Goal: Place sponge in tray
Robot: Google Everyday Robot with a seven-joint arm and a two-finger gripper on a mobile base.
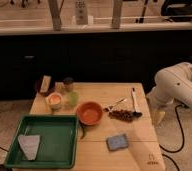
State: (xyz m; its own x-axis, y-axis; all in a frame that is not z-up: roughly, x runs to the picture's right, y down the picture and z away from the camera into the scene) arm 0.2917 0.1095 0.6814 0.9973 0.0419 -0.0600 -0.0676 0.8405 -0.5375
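Currently, sponge [117,142] lies on table [104,92], right of tray [54,141]. Gripper [160,116] hangs beside the table's right edge, well apart; its state cannot be told.

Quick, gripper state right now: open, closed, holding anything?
Gripper: open or closed cannot be told; it hangs beside the right edge of the table, away from the blue sponge, which lies outside the green tray.
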